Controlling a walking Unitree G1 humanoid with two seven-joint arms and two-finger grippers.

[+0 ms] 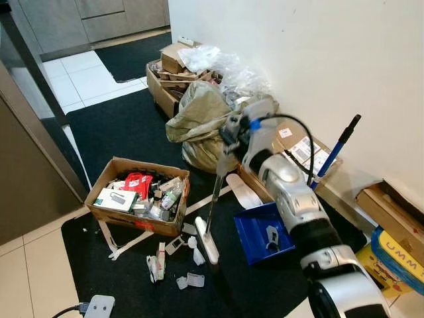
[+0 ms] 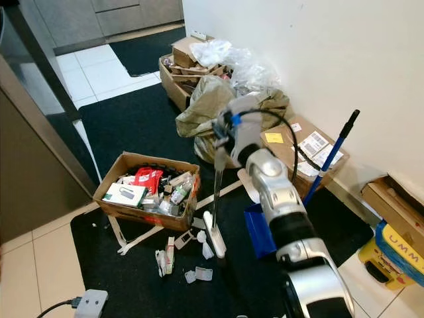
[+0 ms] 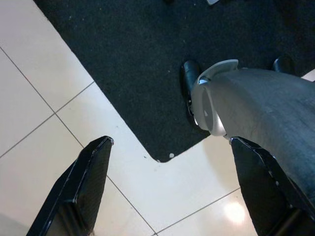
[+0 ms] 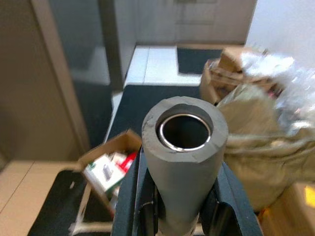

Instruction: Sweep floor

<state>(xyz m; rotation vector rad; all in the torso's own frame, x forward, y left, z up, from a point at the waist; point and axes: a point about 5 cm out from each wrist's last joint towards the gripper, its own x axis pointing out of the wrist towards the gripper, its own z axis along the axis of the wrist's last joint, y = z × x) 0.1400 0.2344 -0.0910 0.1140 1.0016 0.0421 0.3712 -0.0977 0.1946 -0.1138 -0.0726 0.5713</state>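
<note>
The right gripper (image 1: 228, 136) is clamped on the top of a broom handle (image 1: 213, 199), reached out ahead of the robot over the black mat (image 1: 126, 132). In the left eye view the handle runs down from it to a white broom head (image 1: 206, 247) resting on the mat, with small scraps of white and clear litter (image 1: 189, 280) scattered just beside it. A blue dustpan (image 1: 262, 233) lies on the mat to the right of the broom head, close against the silver arm, and its blue handle (image 1: 334, 154) leans up against the white wall (image 1: 318, 53). To the left of the broom stands an open cardboard box (image 1: 139, 195) packed with small packets and bottles. Behind it, along the wall, a stuffed tan sack (image 1: 199, 119) slumps against more cardboard boxes and clear plastic bags.

The right eye view gives the same scene; a white power adapter (image 2: 91, 303) shows at the bottom left of the picture.

In the left wrist view the left gripper (image 3: 170, 191) hangs with its 2 black fingers (image 3: 81, 189) spread wide apart and holding nothing, above the tile floor (image 3: 39, 118) and a corner of the mat, beside the robot's own leg.

In the right wrist view the 2 fingers (image 4: 133, 196) press on either side of the grey foam grip of the hollow handle, seen end-on.
</note>
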